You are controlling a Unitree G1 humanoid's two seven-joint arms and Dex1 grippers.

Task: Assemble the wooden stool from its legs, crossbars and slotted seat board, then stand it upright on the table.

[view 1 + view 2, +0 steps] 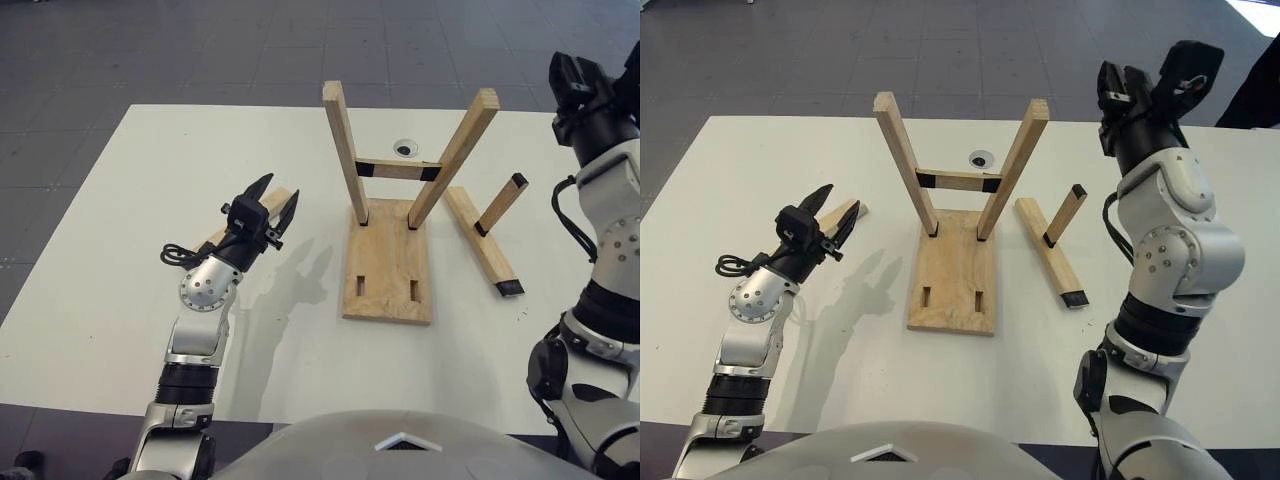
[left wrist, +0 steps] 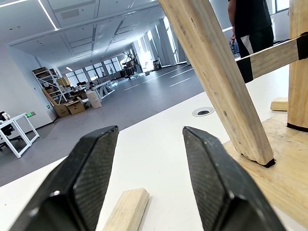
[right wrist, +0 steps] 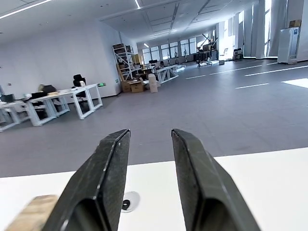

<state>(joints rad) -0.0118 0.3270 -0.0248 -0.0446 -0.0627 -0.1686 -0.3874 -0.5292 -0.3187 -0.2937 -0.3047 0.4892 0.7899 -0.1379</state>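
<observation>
The slotted seat board (image 1: 388, 272) lies flat on the white table (image 1: 120, 290). Two legs (image 1: 345, 150) stand in its far slots, joined by a black-ended crossbar (image 1: 400, 170). A single leg with a short crossbar jutting up from it lies just right of the board. A loose wooden bar (image 1: 862, 209) lies left of the board. My left gripper (image 1: 279, 192) hovers open over that bar's end (image 2: 126, 211), touching nothing. My right gripper (image 1: 1155, 75) is raised high at the far right, open and empty, above the lying leg.
A round cable hole (image 1: 404, 148) sits in the table behind the standing legs. The board's two near slots (image 1: 360, 285) hold nothing. Bare tabletop stretches in front of the board and on the far left. Beyond the table is grey floor.
</observation>
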